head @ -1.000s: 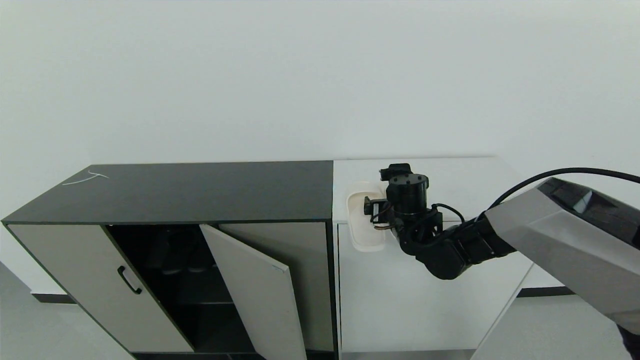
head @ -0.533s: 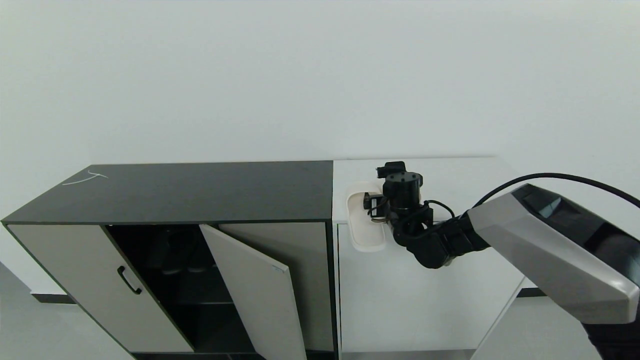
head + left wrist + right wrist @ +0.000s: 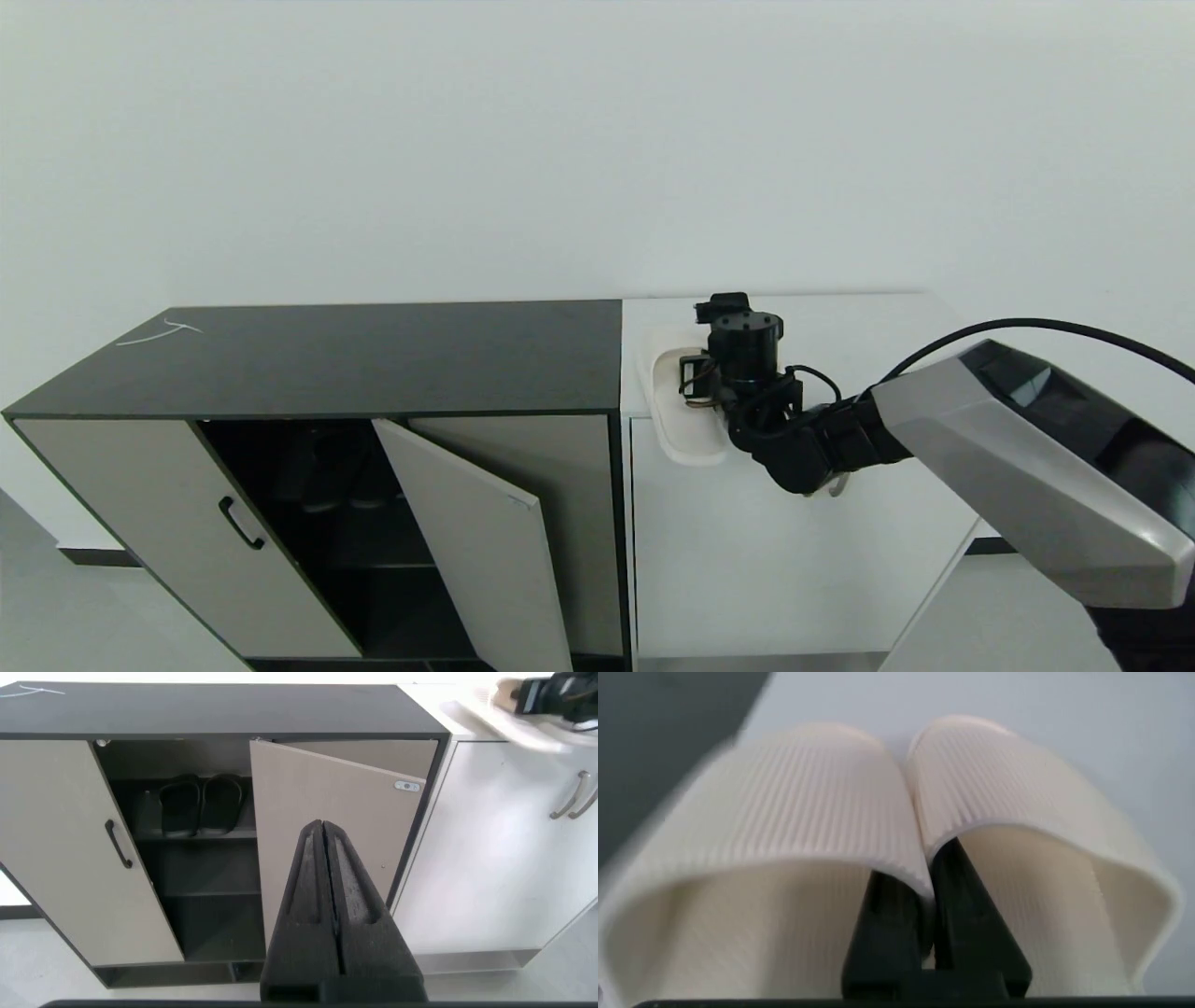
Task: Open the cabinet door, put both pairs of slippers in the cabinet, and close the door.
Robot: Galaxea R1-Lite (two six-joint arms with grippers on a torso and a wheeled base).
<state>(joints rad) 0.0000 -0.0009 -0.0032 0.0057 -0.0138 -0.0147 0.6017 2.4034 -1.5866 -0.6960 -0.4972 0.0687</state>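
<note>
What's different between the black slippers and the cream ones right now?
Colour: the black slippers are dark, the cream slippers pale.
Place: the black slippers sit on a shelf inside the open dark cabinet; the cream slippers are at the white cabinet's top.
Grip: the black slippers are untouched; the right gripper has its jaws shut on the cream slippers.
Each pair sits side by side.

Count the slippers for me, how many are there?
4. Two black slippers lie on a shelf inside the dark cabinet; two cream slippers are pinched in the right claw. More may be hidden.
</note>
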